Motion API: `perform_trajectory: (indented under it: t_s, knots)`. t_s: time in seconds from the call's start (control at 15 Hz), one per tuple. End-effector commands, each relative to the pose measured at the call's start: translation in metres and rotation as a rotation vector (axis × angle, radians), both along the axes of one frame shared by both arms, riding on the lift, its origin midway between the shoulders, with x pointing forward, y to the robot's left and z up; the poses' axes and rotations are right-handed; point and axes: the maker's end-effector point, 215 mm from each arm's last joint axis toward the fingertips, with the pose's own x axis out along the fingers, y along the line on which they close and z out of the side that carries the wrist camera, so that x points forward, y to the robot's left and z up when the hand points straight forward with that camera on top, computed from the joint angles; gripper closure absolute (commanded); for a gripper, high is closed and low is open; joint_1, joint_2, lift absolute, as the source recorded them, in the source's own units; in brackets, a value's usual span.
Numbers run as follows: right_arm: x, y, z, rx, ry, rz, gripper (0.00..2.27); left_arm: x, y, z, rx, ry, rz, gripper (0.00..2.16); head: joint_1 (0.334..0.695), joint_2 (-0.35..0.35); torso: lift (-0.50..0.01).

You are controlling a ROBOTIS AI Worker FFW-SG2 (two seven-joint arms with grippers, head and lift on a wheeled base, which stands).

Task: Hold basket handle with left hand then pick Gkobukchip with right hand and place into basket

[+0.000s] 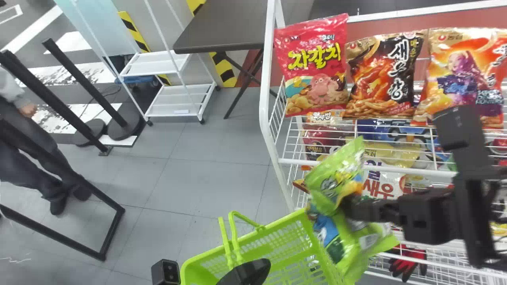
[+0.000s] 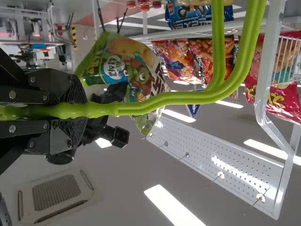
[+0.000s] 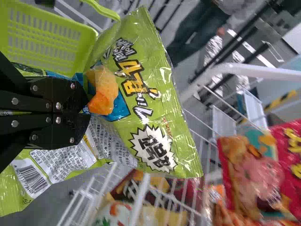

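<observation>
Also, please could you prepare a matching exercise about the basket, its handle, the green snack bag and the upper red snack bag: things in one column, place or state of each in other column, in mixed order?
Things:
1. Green snack bag
2. Basket handle
3. Upper red snack bag
4. Basket

Place or state:
A. On the white rack, at the left end of the upper row in the head view
B. Openwork walls, at the head view's bottom edge
C. Gripped by the right pincer
D. Gripped by the left pincer

Right pairs: 1-C, 2-D, 3-A, 4-B
</observation>
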Motion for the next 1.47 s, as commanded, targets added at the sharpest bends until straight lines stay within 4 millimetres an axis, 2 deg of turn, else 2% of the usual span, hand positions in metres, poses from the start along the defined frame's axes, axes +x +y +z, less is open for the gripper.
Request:
perform_trajectory:
  t_s: [0.0, 0.13, 0.2, 0.4, 0.47, 0.53, 0.6, 0.67, 0.73, 0.8, 0.87, 0.93, 1.07, 1.27, 1.33, 1.4]
  knots:
    - [-0.027, 0.034, -0.007, 0.021, 0.054, 0.075, 2.25, 0.0, 0.0, 0.0, -0.001, -0.001, 0.0, 2.15, 0.695, 0.35, 0.0]
    - [-0.041, 0.055, -0.009, 0.032, 0.074, 0.114, 2.25, 0.0, 0.0, 0.002, -0.006, -0.004, 0.001, 2.15, 0.695, 0.35, 0.0]
    - [-0.048, 0.059, -0.017, 0.017, 0.089, 0.13, 2.25, 0.001, 0.001, 0.004, -0.01, -0.009, 0.004, 2.15, 0.695, 0.35, 0.0]
    - [-0.081, 0.066, -0.072, -0.033, 0.235, 0.181, 2.24, 0.002, 0.003, 0.01, -0.029, -0.02, 0.009, 2.15, 0.695, 0.35, 0.0]
    - [-0.095, 0.068, -0.091, -0.045, 0.292, 0.206, 2.16, 0.001, 0.002, 0.01, -0.031, -0.018, 0.007, 2.15, 0.695, 0.35, 0.0]
    - [-0.099, 0.076, -0.102, -0.028, 0.319, 0.207, 2.11, 0.001, 0.002, 0.01, -0.031, -0.019, 0.007, 2.15, 0.695, 0.35, 0.0]
    - [-0.092, 0.082, -0.115, -0.035, 0.304, 0.189, 2.0, 0.001, 0.002, 0.011, -0.032, -0.021, 0.007, 2.15, 0.695, 0.35, 0.0]
    - [-0.083, 0.09, -0.121, -0.033, 0.27, 0.169, 1.41, 0.001, 0.002, 0.011, -0.033, -0.022, 0.007, 2.15, 0.695, 0.35, 0.0]
    - [-0.075, 0.098, -0.12, -0.007, 0.238, 0.156, 0.27, 0.001, 0.003, 0.011, -0.035, -0.023, 0.007, 2.15, 0.695, 0.35, 0.0]
    - [-0.068, 0.104, -0.116, 0.019, 0.21, 0.144, 0.0, 0.0, 0.003, 0.011, -0.036, -0.022, 0.007, 2.15, 0.695, 0.35, 0.0]
    - [-0.055, 0.11, -0.107, 0.057, 0.157, 0.118, 0.0, 0.0, 0.003, 0.011, -0.037, -0.022, 0.007, 2.15, 0.695, 0.35, 0.0]
    - [-0.049, 0.111, -0.101, 0.084, 0.134, 0.105, 0.03, 0.0, 0.003, 0.012, -0.037, -0.023, 0.009, 2.15, 0.695, 0.35, 0.0]
    - [-0.032, 0.109, -0.076, 0.14, 0.058, 0.073, 0.06, 0.0, 0.003, 0.011, -0.039, -0.021, 0.008, 2.15, 0.695, 0.35, 0.0]
    - [-0.011, 0.091, -0.041, 0.223, -0.043, 0.02, 0.06, 0.0, 0.003, 0.011, -0.036, -0.022, 0.009, 2.15, 0.695, 0.35, 0.0]
    - [-0.004, 0.083, -0.035, 0.235, -0.077, 0.001, 0.06, 0.0, 0.003, 0.011, -0.037, -0.023, 0.009, 2.15, 0.695, 0.35, 0.0]
    - [0.012, 0.068, -0.026, 0.247, -0.155, -0.039, 0.07, 0.0, 0.003, 0.011, -0.037, -0.023, 0.009, 2.15, 0.695, 0.35, 0.0]
